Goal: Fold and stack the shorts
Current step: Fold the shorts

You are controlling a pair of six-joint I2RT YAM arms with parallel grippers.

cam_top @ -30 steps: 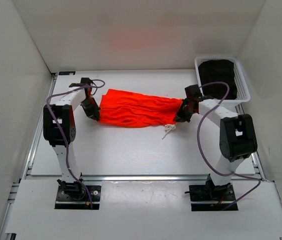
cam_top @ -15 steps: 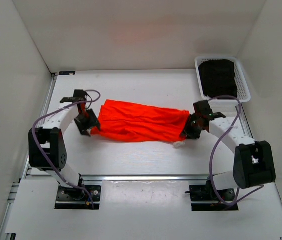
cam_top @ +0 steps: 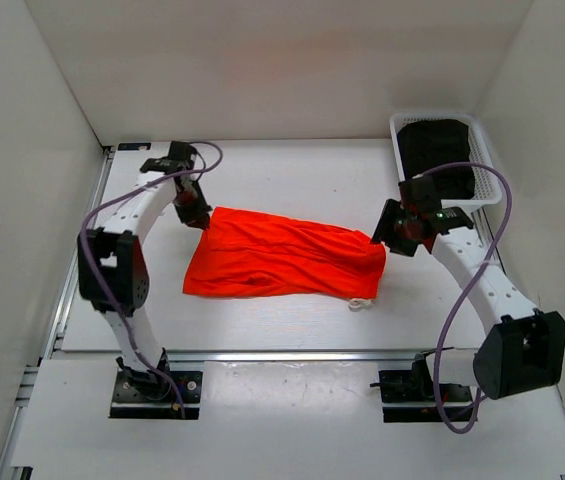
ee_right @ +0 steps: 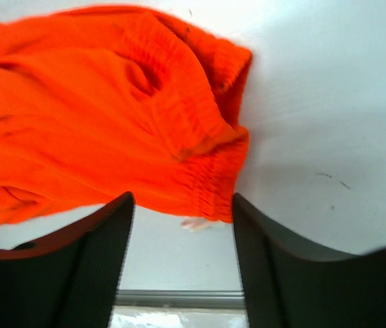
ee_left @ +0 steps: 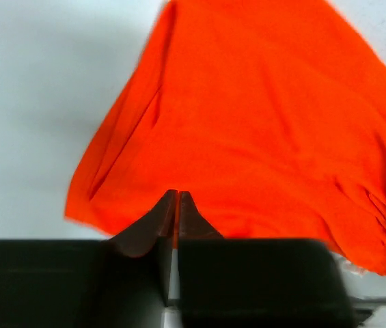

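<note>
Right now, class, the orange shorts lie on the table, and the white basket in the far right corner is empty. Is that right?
Not quite. The white basket is not empty: it holds something black, as the top external view shows. The rest stands: the orange shorts lie on the table, and the basket is in the far right corner.

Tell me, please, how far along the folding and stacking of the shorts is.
Done: the shorts lie flat on the table as one long band, seemingly folded lengthwise. In hand: nothing clearly held; the left gripper is shut at the leg end, the right gripper open by the waistband. Left: folding them shorter and stacking; they lie outside the basket.
</note>
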